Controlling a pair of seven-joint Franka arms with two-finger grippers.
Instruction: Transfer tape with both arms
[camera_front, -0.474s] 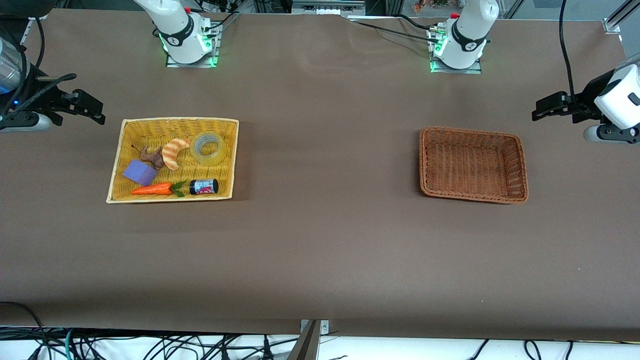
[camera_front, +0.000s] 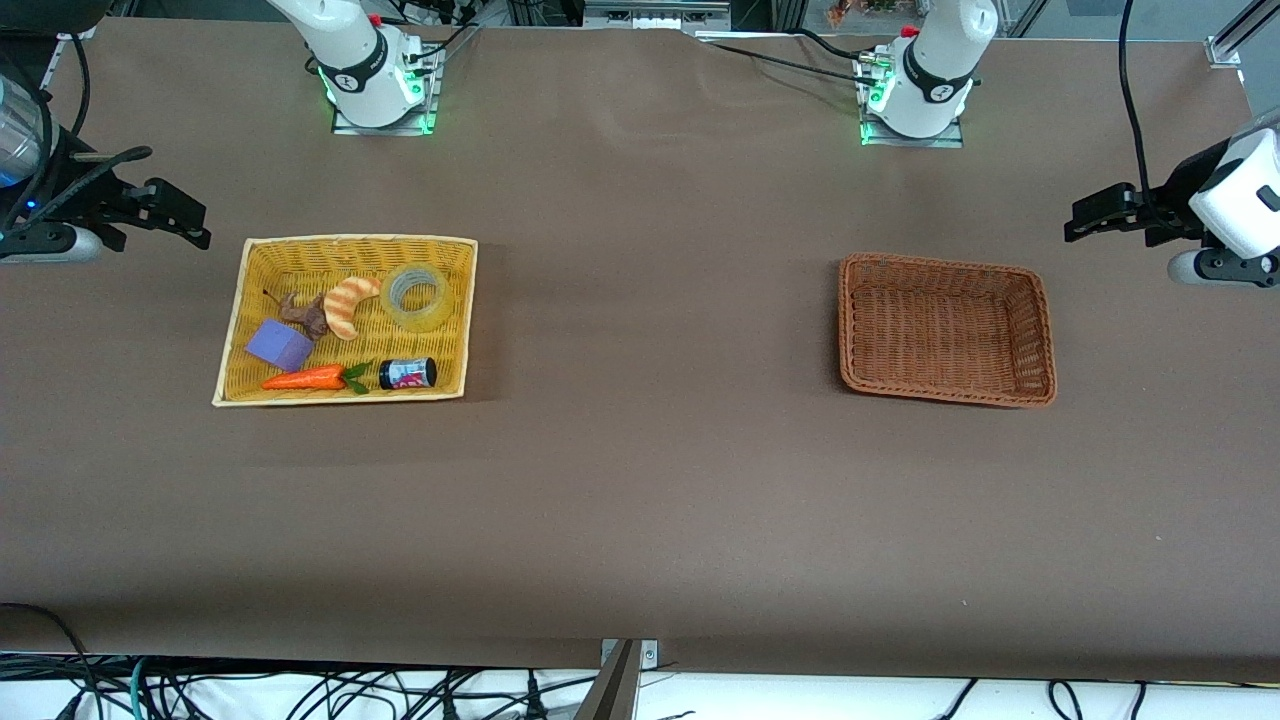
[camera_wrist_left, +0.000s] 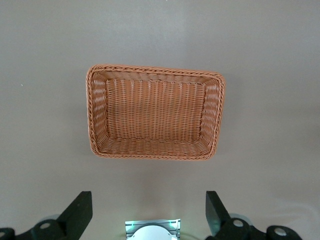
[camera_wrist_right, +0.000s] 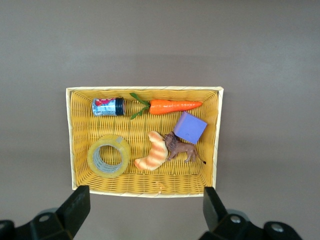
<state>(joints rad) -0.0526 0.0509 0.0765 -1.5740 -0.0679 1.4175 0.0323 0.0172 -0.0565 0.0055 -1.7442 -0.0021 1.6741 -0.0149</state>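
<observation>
The tape (camera_front: 417, 320), a yellowish translucent ring, lies flat in the yellow basket (camera_front: 232, 330), in the corner nearest the table's middle and the arm bases. It also shows in the right wrist view (camera_wrist_right: 91, 157). My right gripper (camera_front: 190, 225) hangs open and empty, high over the table just off the yellow basket's rim (camera_wrist_right: 144, 207). My left gripper (camera_front: 1085, 218) hangs open and empty, high over the table between the brown basket (camera_front: 1040, 330) and its own base (camera_wrist_left: 148, 212).
The yellow basket also holds a croissant (camera_front: 348, 305), a brown toy animal (camera_front: 305, 315), a purple block (camera_front: 280, 345), a carrot (camera_front: 305, 379) and a black-capped jar (camera_front: 408, 374). The brown basket (camera_wrist_left: 97, 115) is empty. Bare brown table lies between the baskets.
</observation>
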